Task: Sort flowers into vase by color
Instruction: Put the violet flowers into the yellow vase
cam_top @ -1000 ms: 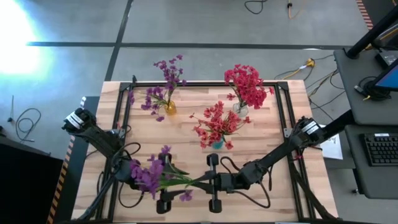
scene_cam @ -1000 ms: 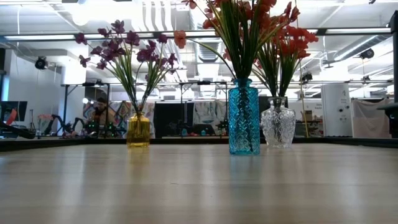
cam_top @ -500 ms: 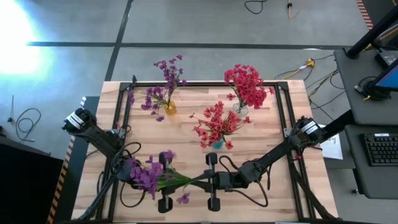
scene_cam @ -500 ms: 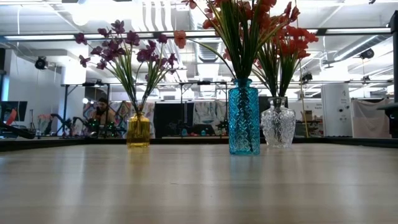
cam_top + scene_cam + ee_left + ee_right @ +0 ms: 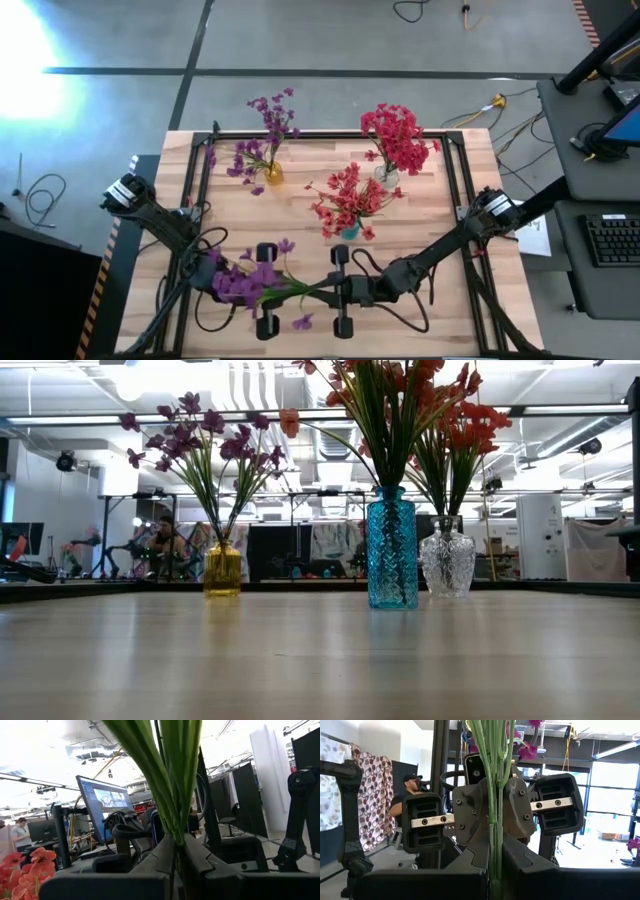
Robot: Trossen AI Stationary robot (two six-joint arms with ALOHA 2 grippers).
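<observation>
We had both arms raised high at the near edge of the bench (image 5: 440, 210), facing each other, with a purple sprig (image 5: 250, 283) strung between them. The left claw (image 5: 262, 290) sat at the blossom end, the right claw (image 5: 342, 292) further down the green stem (image 5: 310, 290). From each wrist camera we saw the stem running straight up out of a closed pair of fingers: the left fingers (image 5: 160, 857) were pinched on the stalks, and the right fingers (image 5: 520, 855) were clamped on the same stalks, with the other claw's pads staring back just beyond.

Why two grips on one sprig? Our reading was a handover: the stem is long and floppy, so one claw steadied it while the other took a fresh hold that would let it be stood upright. Which arm would let go, we could not tell.

At the far side the sorting was plain. The yellow vase (image 5: 273, 174) held purple flowers (image 5: 270, 120), while the blue vase (image 5: 349, 231) and the clear vase (image 5: 386, 176) held red ones (image 5: 395, 135). So we judged this sprig was bound for the yellow vase, on the left arm's side. The snag would be threading a limp stem into that narrow neck without knocking the blooms already there.
</observation>
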